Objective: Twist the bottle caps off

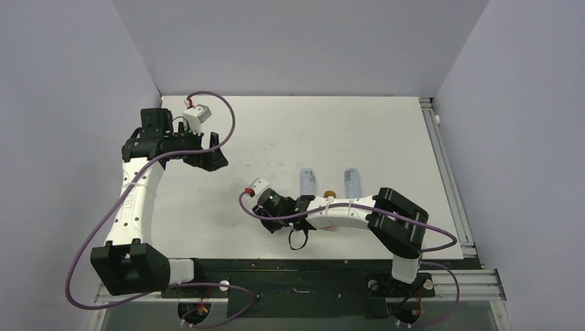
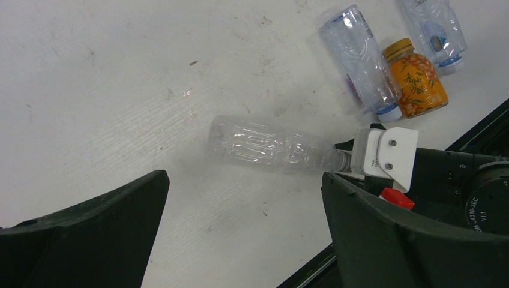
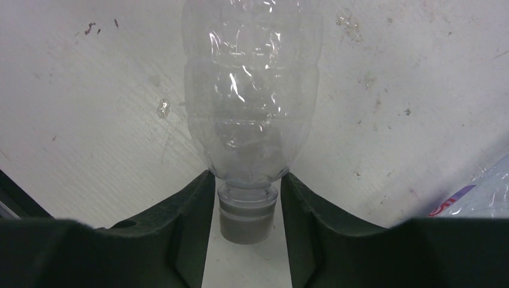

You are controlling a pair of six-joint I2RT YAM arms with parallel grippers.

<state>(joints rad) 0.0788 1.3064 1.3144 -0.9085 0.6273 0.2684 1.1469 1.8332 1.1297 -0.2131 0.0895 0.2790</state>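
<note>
A tall clear ribbed bottle (image 2: 270, 147) lies on its side on the white table (image 2: 120, 72). My right gripper (image 3: 246, 180) has closed in on the neck end of this ribbed bottle (image 3: 252, 90). Its fingers (image 3: 192, 210) hug the bottle cap (image 3: 246, 225), which looks grey in shadow, with their tips against the bottle's shoulder. My left gripper (image 2: 245, 180) hangs wide open and holds nothing, up at the far left (image 1: 210, 158), facing the base end of the ribbed bottle. Two short clear bottles (image 2: 360, 60) (image 2: 435, 30) and a squat orange bottle (image 2: 417, 84) with a golden cap (image 2: 398, 48) lie together.
In the top view the short bottles (image 1: 308, 183) (image 1: 352, 181) lie just beyond my right forearm (image 1: 345, 215). The table's black front rail (image 1: 310, 265) runs along the near edge. Grey walls close in the left, back and right sides.
</note>
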